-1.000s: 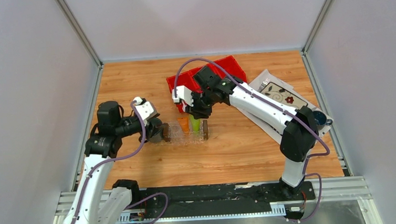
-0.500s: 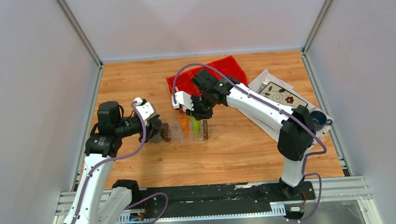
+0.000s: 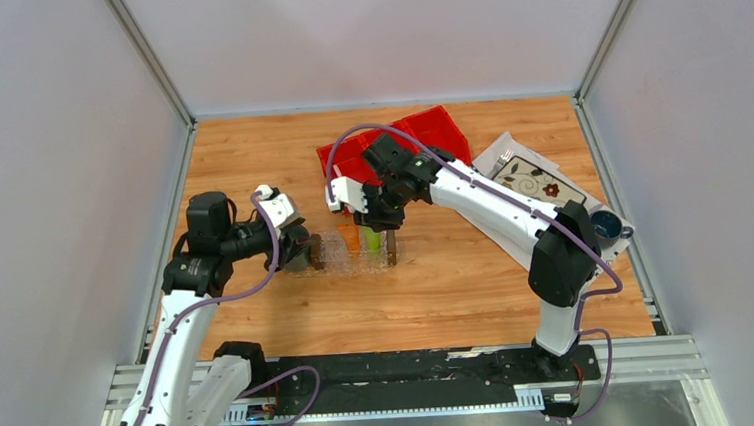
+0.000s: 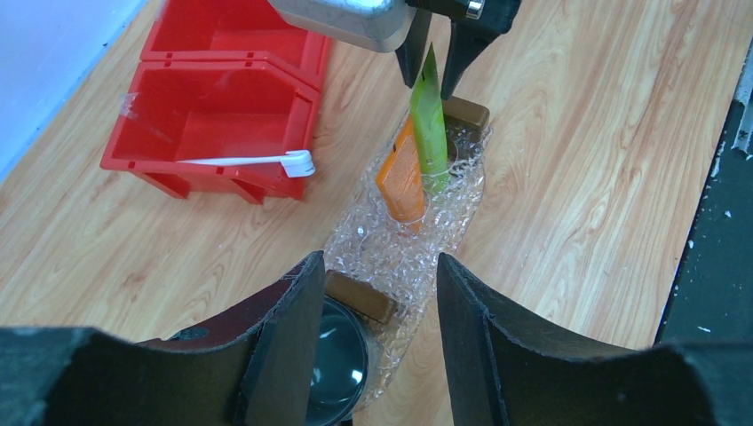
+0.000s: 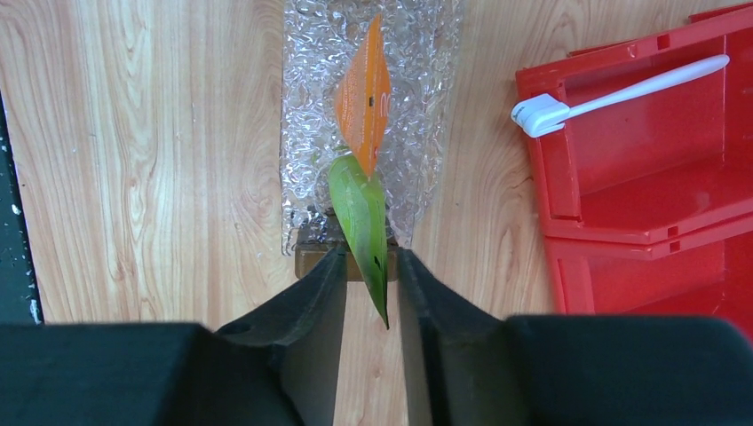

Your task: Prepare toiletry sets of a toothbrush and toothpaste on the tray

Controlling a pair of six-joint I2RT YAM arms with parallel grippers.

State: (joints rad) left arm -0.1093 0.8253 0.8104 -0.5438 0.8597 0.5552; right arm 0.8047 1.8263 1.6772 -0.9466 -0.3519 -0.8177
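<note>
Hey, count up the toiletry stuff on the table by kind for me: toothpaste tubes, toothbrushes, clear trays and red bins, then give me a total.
Toothpaste tubes: 2, the orange tube and the green tube
Toothbrush: 1
Clear tray: 1
Red bin: 1
Total: 5

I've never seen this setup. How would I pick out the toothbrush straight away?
Find the red bin on the wooden table, beside the clear tray. Across its end compartment lies the toothbrush, head resting on the rim nearest the tray. It is the only slim, all-white stick; the orange tube and green tube nearby are stubby, bright and upright.
</note>
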